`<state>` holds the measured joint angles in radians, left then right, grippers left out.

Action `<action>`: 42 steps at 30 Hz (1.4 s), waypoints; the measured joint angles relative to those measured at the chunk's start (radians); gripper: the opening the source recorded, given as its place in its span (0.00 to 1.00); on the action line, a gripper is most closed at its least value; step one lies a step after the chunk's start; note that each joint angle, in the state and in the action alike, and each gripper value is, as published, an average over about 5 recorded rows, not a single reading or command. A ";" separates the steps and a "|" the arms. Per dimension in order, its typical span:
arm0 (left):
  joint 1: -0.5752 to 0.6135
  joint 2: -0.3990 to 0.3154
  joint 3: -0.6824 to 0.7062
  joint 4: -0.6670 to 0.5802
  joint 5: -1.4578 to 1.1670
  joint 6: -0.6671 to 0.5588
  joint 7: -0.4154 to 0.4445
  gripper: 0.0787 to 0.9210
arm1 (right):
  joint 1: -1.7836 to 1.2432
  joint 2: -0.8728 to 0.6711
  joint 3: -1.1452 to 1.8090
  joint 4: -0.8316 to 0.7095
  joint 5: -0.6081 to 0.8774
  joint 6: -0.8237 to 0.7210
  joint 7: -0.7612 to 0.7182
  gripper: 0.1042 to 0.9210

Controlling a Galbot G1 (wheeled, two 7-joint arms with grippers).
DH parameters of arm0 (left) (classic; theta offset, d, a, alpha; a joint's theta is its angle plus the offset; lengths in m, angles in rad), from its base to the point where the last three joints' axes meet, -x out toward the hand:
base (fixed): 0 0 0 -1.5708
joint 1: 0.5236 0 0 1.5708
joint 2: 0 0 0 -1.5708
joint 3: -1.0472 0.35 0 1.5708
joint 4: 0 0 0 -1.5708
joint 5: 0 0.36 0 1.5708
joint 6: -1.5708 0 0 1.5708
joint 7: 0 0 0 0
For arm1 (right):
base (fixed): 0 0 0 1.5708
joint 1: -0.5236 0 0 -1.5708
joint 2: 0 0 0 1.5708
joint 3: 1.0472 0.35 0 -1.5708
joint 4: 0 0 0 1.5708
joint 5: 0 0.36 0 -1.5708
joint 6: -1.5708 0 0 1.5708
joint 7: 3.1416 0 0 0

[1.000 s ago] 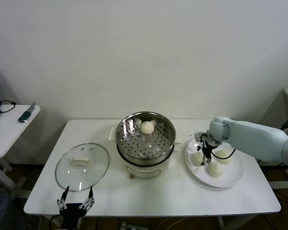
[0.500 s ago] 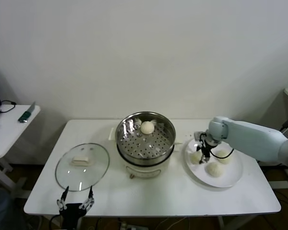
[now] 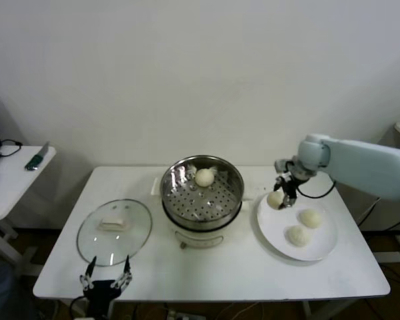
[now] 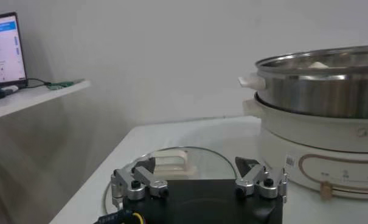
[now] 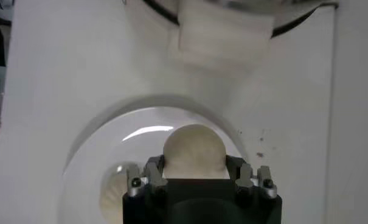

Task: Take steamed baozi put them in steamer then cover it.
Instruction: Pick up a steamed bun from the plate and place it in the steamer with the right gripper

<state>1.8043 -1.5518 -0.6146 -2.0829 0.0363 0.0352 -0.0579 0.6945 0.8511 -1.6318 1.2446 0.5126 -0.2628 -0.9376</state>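
Note:
My right gripper [image 3: 280, 198] is shut on one off-white baozi [image 3: 275, 199] and holds it just above the left rim of the white plate [image 3: 320, 252]. The right wrist view shows that baozi [image 5: 194, 149] clamped between the fingers of the right gripper [image 5: 194, 169]. Two more baozi [image 3: 310, 218] [image 3: 297, 235] lie on the plate. One baozi [image 3: 204, 177] sits in the shiny steamer [image 3: 201, 200]. The glass cover [image 3: 115, 230] lies flat on the table at the left. My left gripper [image 3: 107, 280] hangs open at the table's front edge, just short of the cover [image 4: 171, 162].
The steamer [image 4: 329, 85] stands on a white electric pot base [image 4: 317, 152] at the table's centre. A small side table [image 3: 13, 180] with a few items stands off to the left. The pot's white side handle [image 5: 223, 30] lies just left of the plate [image 5: 92, 155].
My right gripper has closed on a baozi from the plate and lifted it almost straight up. Two baozi are left on the plate. The left arm has stayed still.

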 measured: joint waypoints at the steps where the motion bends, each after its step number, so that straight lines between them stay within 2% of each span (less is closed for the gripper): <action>1: -0.001 0.001 0.000 -0.001 -0.001 0.000 0.000 0.88 | 0.036 0.004 -0.017 0.013 0.017 0.001 -0.006 0.69; 10: -0.003 0.007 0.007 -0.019 -0.013 0.004 -0.002 0.88 | 0.280 0.107 -0.085 0.109 0.200 -0.021 -0.019 0.69; 19: 0.001 0.009 0.006 -0.034 -0.016 0.004 -0.002 0.88 | 0.301 0.290 -0.036 0.109 0.312 -0.064 0.025 0.69; 30: 0.003 0.007 -0.010 -0.043 -0.019 0.002 -0.003 0.88 | 0.172 0.490 0.001 0.001 0.322 -0.085 0.067 0.69; 42: 0.015 0.004 -0.011 -0.042 -0.019 -0.006 -0.006 0.88 | 0.013 0.609 0.025 -0.166 0.254 -0.085 0.082 0.69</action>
<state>1.8193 -1.5477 -0.6257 -2.1252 0.0174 0.0288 -0.0641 0.7076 1.4605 -1.6067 1.0783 0.7668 -0.3479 -0.8552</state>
